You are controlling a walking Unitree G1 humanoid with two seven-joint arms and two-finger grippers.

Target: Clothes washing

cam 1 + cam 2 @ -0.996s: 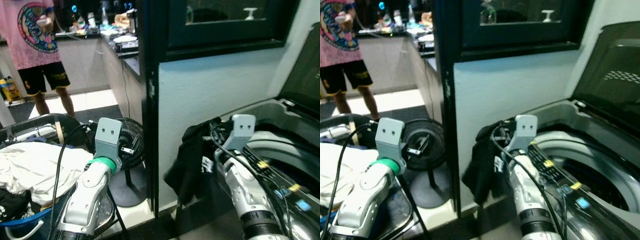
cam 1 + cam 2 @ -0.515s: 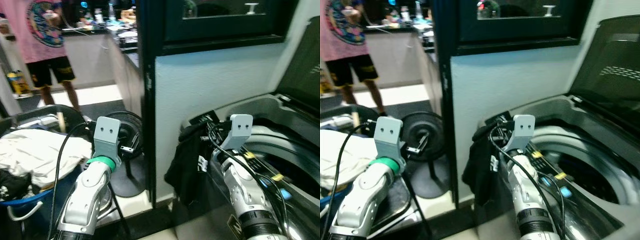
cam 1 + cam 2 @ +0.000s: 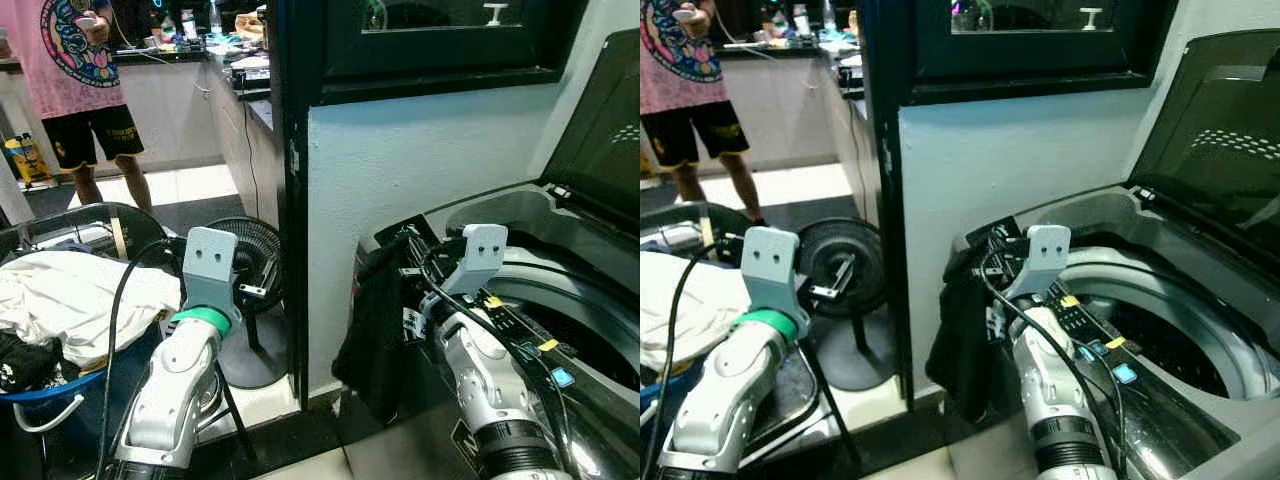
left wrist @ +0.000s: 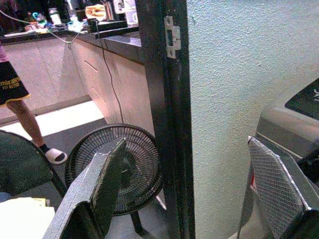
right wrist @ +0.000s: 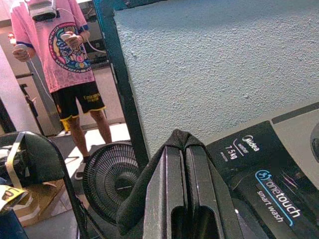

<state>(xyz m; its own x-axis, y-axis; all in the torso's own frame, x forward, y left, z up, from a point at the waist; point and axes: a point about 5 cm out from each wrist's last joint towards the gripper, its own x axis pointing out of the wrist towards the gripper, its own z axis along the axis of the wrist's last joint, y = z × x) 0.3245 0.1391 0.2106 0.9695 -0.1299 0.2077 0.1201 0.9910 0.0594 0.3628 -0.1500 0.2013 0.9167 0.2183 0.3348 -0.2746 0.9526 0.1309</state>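
Since a second ago, the camera and both grippers have shifted. Right gripper stays clenched on the black garment beside the washer; left gripper hangs released. Drum apparently unloaded, white laundry waiting.

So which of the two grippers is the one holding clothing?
The right gripper, shut on the black garment hanging over the washing machine's corner. The left gripper is open, holding nothing.

The person beyond the blue basket is cut off above the chest by the top edge. The machine's open lid runs off to the side, and its drum interior is too dark to read. The black garment hanging at the machine's corner hides the right gripper tips; the blue basket is cropped.
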